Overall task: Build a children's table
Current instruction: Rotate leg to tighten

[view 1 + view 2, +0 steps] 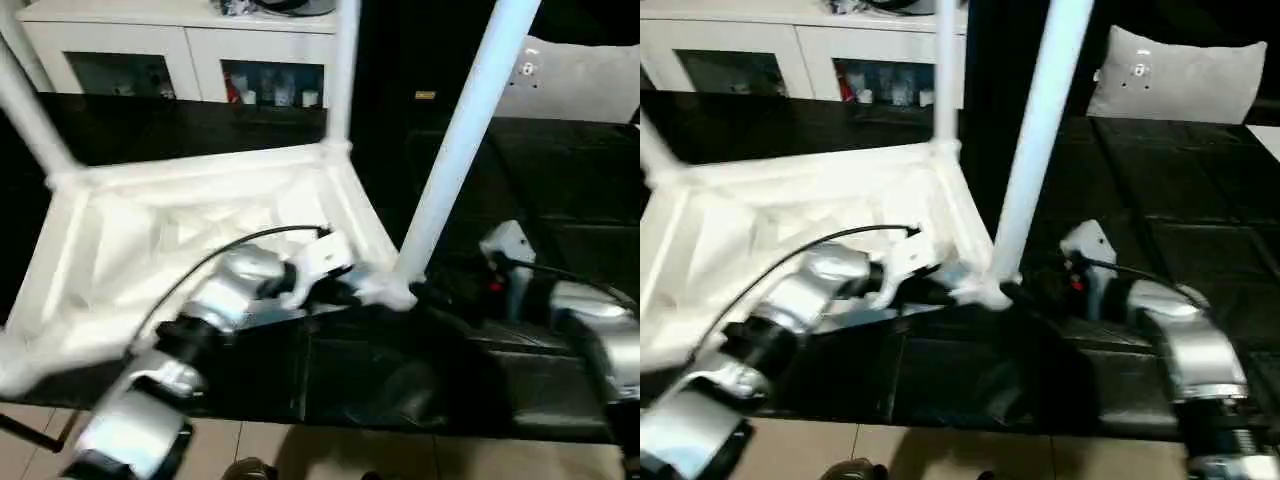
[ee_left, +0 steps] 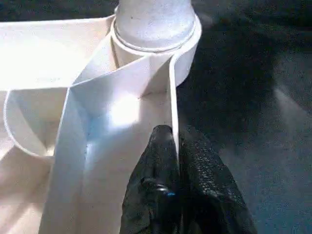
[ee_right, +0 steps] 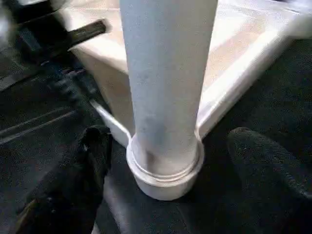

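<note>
Head views: the tabletop (image 1: 200, 230) lies underside up on the black work table (image 1: 560, 190). Three legs stand in its corner sockets: near leg (image 1: 455, 150), far leg (image 1: 342, 75), left leg (image 1: 30, 110). Behind are a white cabinet (image 1: 180, 50) and a grey cushion (image 1: 1180, 75).

Left wrist view: left gripper (image 2: 176, 161) is clamped on the tabletop's thin side wall, one finger either side. The near leg's socket (image 2: 187, 53) sits just ahead of the fingertips.

Right wrist view: right gripper (image 3: 170, 161) stands with fingers well apart, straddling the near leg's base without touching it. The left arm is at the upper left.
</note>
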Available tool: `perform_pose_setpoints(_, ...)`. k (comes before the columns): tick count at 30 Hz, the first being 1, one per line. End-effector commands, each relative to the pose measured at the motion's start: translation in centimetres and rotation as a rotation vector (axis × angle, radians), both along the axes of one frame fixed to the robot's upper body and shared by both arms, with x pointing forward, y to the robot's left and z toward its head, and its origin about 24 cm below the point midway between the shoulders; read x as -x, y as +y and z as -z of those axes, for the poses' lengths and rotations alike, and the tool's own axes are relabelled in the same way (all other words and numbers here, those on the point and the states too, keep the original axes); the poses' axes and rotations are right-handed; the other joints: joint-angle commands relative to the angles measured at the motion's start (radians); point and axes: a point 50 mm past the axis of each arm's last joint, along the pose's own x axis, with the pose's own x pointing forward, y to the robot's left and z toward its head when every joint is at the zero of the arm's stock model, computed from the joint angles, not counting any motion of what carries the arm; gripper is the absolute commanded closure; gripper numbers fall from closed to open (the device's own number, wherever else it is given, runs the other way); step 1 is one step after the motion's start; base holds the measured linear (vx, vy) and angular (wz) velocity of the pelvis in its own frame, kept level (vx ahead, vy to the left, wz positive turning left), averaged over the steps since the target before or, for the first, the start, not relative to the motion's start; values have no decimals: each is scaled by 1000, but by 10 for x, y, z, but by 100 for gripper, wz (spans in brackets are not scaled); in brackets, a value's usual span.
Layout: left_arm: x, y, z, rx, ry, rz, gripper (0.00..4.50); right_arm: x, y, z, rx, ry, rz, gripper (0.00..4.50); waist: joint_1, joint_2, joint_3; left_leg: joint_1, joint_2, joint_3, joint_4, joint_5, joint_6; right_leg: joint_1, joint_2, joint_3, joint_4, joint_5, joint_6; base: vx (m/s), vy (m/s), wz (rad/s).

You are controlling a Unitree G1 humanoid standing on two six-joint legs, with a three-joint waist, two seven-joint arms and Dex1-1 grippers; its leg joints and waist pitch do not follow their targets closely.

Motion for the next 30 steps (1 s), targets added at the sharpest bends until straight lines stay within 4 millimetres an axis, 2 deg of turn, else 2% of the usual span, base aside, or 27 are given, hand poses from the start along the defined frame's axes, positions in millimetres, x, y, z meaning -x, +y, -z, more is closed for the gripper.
perform_pose_setpoints(1, 9, -8, 0, -31, 9, 148, 450, 2, 1, -6, 6, -32, -88, 83, 3, -15, -69, 14, 70, -22, -60, -155, 112, 53, -109, 62, -81, -338, -139, 0, 0, 0)
perform_pose_setpoints(4, 10, -3, 1, -62, 10, 201, 450, 2, 0, -7, 15, -29, -139, 88, 8, -16, -69, 15, 71, -23, -60, -157, 106, 54, -109, 62, -79, -335, -146, 0, 0, 0)
perform_pose_setpoints(5, 12, 0, 0, -84, 16, 264, 450, 6, 2, -8, 5, 0, -218, 106, 12, -16, -70, 15, 72, -23, -60, -153, 105, 54, -110, 63, -78, -329, -148, 0, 0, 0)
perform_pose_setpoints(6, 12, 0, 0, -85, 17, 267, 450, 6, 2, -8, 5, 2, -223, 120, 17, -16, -70, 16, 72, -21, -60, -157, 110, 55, -110, 63, -79, -337, -147, 0, 0, 0)
perform_pose_setpoints(9, 16, 3, -1, -106, 28, 347, 450, 11, 9, -7, -17, 32, -312, 130, 27, -17, -71, 17, 74, -22, -60, -154, 109, 54, -112, 63, -76, -339, -147, 0, 0, 0)
perform_pose_setpoints(11, 19, 4, -2, -111, 34, 383, 450, 13, 13, -5, -27, 46, -350, 161, 28, -16, -71, 16, 76, -23, -61, -151, 104, 54, -112, 63, -75, -339, -148, 0, 0, 0)
perform_pose_setpoints(15, 21, 4, -3, -112, 37, 418, 450, 16, 19, 0, -44, 80, -399, 183, 31, -15, -71, 16, 76, -24, -61, -150, 98, 53, -113, 63, -73, -332, -155, 0, 0, 0)
perform_pose_setpoints(23, 21, 6, -2, -115, 41, 429, 450, 21, 21, 3, -64, 122, -435, 248, 38, -17, -73, 15, 75, -23, -60, -140, 95, 54, -113, 63, -73, -339, -143, 0, 0, 0)
perform_pose_setpoints(28, 19, 3, -1, -69, 60, 345, 450, 23, 24, 3, -129, 141, -397, 259, 42, -17, -72, 16, 75, -23, -60, -136, 94, 54, -113, 64, -73, -336, -145, 0, 0, 0)
perform_pose_setpoints(30, 17, -2, -2, -38, 71, 286, 450, 21, 28, 5, -145, 145, -322, 259, 39, -18, -69, 16, 74, -24, -63, -147, 88, 54, -113, 62, -77, -364, -138, 0, 0, 0)
